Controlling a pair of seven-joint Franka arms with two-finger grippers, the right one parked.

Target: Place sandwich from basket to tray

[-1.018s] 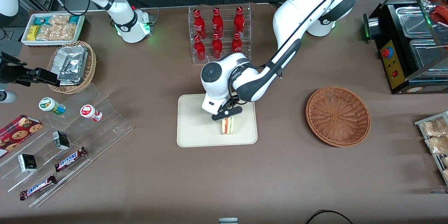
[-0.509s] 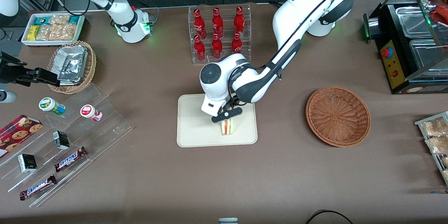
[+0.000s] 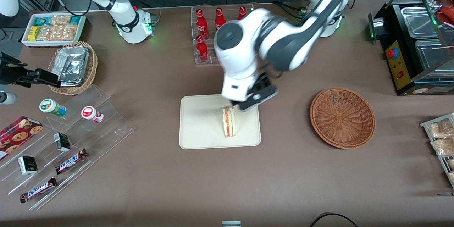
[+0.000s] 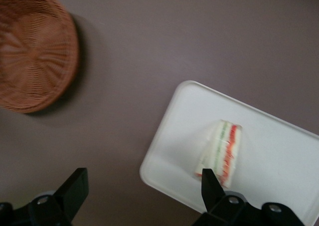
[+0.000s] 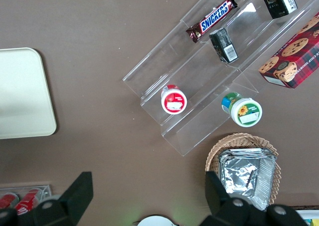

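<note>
The sandwich (image 3: 228, 121) stands on its side on the cream tray (image 3: 198, 127), its red and orange filling showing along the cut edge. It also shows in the left wrist view (image 4: 222, 147) on the tray (image 4: 279, 161). My left gripper (image 3: 256, 95) is open and empty, raised above the tray's edge nearest the basket, clear of the sandwich. Its fingers (image 4: 75, 186) stand wide apart. The reddish-brown wicker basket (image 3: 342, 117) is empty and lies toward the working arm's end of the table; it also shows in the left wrist view (image 4: 35, 49).
A clear rack of red bottles (image 3: 220, 32) stands farther from the front camera than the tray, partly hidden by my arm. A tan basket of foil packets (image 3: 73, 66) and clear shelves with snack bars (image 3: 71, 138) lie toward the parked arm's end. A black warmer (image 3: 415, 42) stands near the wicker basket.
My gripper has let go of the sandwich, opened and risen up and away toward the wicker basket. The sandwich stays standing on the tray.
</note>
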